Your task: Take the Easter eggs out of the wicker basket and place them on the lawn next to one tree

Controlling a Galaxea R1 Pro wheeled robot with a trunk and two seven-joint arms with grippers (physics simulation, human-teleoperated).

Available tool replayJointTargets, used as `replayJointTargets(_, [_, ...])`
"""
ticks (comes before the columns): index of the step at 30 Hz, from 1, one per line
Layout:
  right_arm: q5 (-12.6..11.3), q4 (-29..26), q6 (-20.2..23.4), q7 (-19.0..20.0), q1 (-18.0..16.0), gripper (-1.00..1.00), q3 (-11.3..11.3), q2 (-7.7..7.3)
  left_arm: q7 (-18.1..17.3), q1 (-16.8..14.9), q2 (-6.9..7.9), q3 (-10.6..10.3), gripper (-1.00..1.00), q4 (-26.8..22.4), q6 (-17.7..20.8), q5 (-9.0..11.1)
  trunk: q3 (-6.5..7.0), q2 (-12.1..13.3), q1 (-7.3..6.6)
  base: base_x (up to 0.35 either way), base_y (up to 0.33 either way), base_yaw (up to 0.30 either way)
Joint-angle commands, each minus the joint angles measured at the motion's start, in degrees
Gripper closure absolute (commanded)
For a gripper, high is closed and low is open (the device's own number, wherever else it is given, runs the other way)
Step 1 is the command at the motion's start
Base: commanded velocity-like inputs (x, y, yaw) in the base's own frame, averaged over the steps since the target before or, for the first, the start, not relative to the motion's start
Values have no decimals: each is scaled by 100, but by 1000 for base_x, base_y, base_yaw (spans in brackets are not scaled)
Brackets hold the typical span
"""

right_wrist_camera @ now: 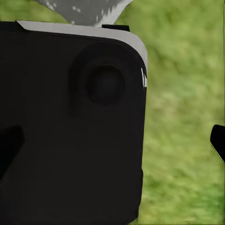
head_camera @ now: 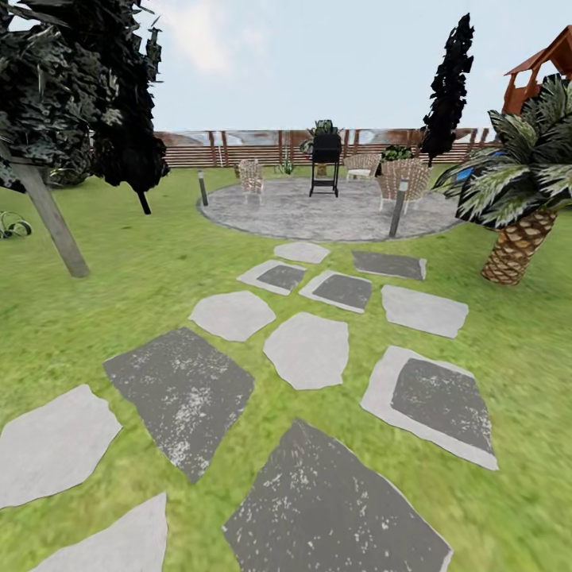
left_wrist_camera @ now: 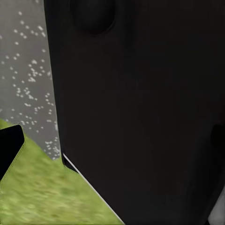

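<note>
Head view is showing the lawn [head_camera: 111, 294] spreading around a path of grey stepping stones [head_camera: 308, 349], with the pale-trunked tree [head_camera: 48, 208] leaning at the left edge. Beyond, a round stone patio [head_camera: 326, 213] is holding a black grill [head_camera: 326, 163] and wicker chairs [head_camera: 397, 181], a palm [head_camera: 520, 238] standing at right. Black robot body [left_wrist_camera: 140, 112] is blocking both wrist views, so I cannot tell whether either gripper is apart or together.

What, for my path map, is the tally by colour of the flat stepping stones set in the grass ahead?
Plain pale grey flat stepping stones: 6
Dark grey or dark-centred flat stepping stones: 6
Total: 12
</note>
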Motion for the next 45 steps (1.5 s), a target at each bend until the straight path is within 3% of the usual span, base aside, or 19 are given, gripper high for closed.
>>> replayJointTargets(1, [4,6,-19,-5,-3,-100,-4,-5,0,-2,0,5,-100,-2,0,5,-5,-2,3,336,0,0])
replayJointTargets(45, [26,43,-23,-5,-3,-100,20,11,0,-1,28,9,-100,-11,0,12,-5,-2,3,336,0,0])
